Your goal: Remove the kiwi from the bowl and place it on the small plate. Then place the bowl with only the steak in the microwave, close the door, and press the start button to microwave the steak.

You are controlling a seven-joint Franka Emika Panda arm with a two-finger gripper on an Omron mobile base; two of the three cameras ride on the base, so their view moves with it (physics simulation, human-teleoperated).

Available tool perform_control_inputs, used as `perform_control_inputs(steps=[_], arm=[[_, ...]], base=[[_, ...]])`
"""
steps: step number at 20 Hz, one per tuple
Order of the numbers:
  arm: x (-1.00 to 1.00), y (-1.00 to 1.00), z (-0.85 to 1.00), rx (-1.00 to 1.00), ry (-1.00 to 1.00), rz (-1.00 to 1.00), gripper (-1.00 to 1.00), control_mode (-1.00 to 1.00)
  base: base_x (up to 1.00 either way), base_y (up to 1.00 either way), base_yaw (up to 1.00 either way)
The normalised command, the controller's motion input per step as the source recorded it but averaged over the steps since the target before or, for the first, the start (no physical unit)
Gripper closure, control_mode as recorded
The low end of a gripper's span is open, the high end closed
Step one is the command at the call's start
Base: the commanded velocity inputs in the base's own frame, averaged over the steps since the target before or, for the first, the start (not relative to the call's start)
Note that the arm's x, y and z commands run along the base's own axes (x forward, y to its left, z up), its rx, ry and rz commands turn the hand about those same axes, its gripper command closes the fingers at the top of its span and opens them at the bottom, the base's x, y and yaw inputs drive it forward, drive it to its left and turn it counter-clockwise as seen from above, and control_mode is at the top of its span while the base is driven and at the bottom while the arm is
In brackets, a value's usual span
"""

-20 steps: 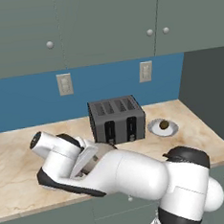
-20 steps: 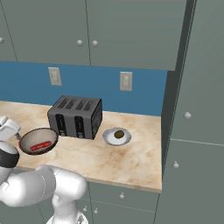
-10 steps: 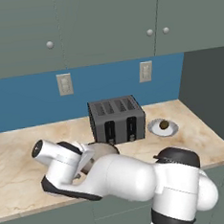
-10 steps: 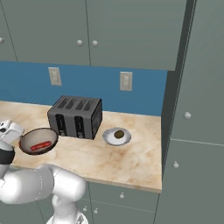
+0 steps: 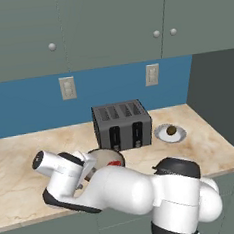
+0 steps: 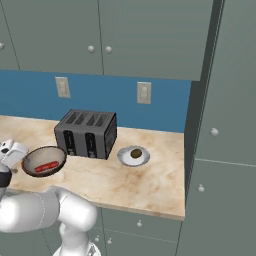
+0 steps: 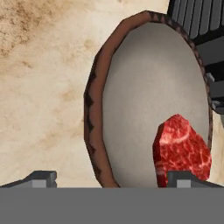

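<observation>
The brown bowl (image 7: 144, 100) sits on the counter in front of the toaster, holding only the red steak (image 7: 181, 148). My gripper (image 7: 114, 177) is open, its fingers (image 7: 41, 177) wide apart, with the bowl's near rim between them. In the base views the bowl (image 5: 108, 156) (image 6: 44, 161) with the steak (image 5: 114, 163) (image 6: 46, 166) lies beside my hand (image 6: 10, 150). The olive-brown kiwi (image 5: 171, 131) (image 6: 136, 153) rests on the small plate (image 5: 160, 134) (image 6: 125, 159) to the right of the toaster. The microwave and its door are out of view.
A black four-slot toaster (image 5: 122, 124) (image 6: 86, 134) stands right behind the bowl. Grey-green cabinets hang above and a tall cabinet (image 6: 225, 150) bounds the counter on the right. Two wall outlets (image 5: 152, 74) sit on the blue backsplash.
My arm has sunk lower over the counter and the hand has edged closer to the bowl's rim. Bowl, steak, kiwi and plate have stayed put.
</observation>
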Motion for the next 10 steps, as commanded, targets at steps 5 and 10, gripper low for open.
perform_control_inputs(steps=[5, 10], arm=[[0.05, 0.0, -0.1, 0.0, 0.0, 0.05, -1.0, -1.0], [0.04, -0.02, -0.12, 0.0, 0.0, 0.06, -1.0, -1.0]], base=[[0.0, 0.0, 0.0], [0.0, 0.0, 0.0]])
